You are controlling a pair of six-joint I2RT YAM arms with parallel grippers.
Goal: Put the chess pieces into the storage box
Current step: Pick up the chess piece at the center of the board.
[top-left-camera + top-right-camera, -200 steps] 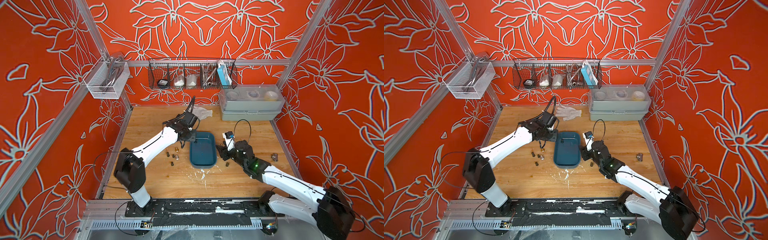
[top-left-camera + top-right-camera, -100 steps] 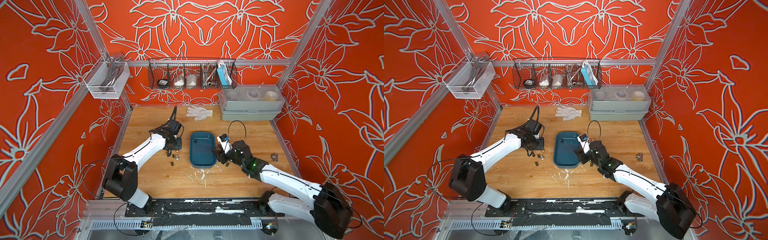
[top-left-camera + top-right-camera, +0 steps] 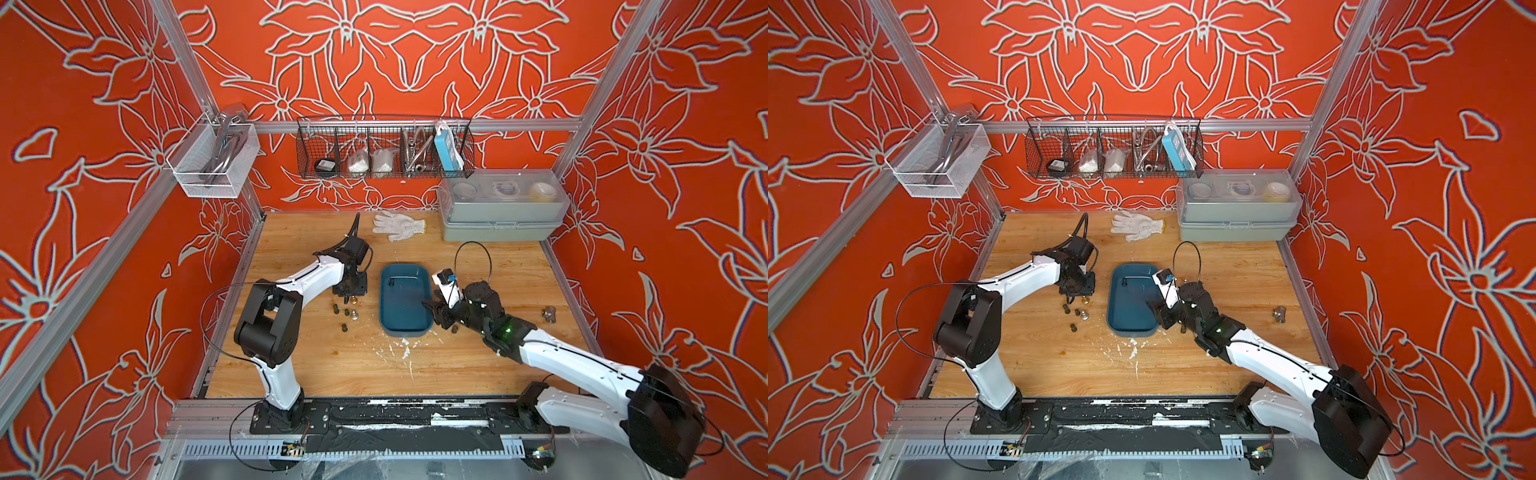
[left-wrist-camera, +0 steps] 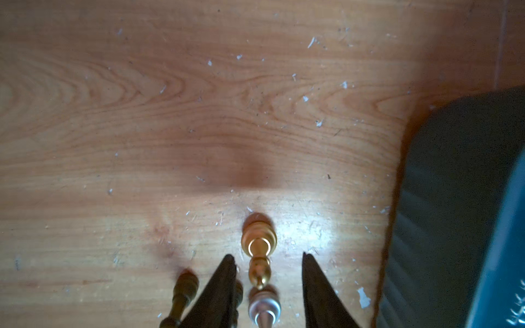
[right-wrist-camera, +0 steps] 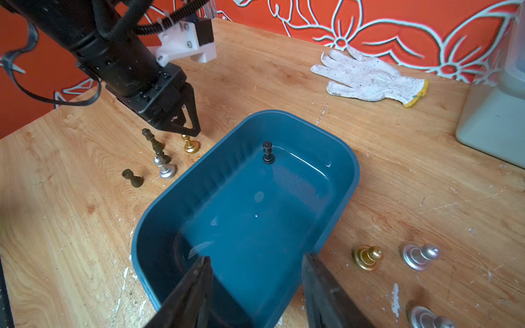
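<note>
The teal storage box (image 3: 405,305) lies mid-table, with one dark chess piece (image 5: 267,153) standing in its far end. Left of it stands a cluster of chess pieces: a gold one (image 4: 259,247), a silver one (image 4: 264,306) and dark ones (image 5: 153,142). My left gripper (image 4: 265,257) is low over the gold piece, open, one finger on each side with gaps. My right gripper (image 5: 255,258) is open across the box's near right wall, holding nothing. More gold (image 5: 366,257) and silver (image 5: 420,255) pieces lie right of the box.
A white glove (image 3: 399,225) lies at the back. A grey lidded box (image 3: 500,208) stands at the back right. Wire baskets (image 3: 384,149) hang on the rear wall. A small metal fitting (image 3: 549,314) sits near the right edge. White flecks (image 3: 405,349) mark the wood in front of the box.
My left arm has swung from the box's far left corner down to the cluster of pieces, jaws narrowing round the gold one. My right gripper has shifted left over the box's wall.
</note>
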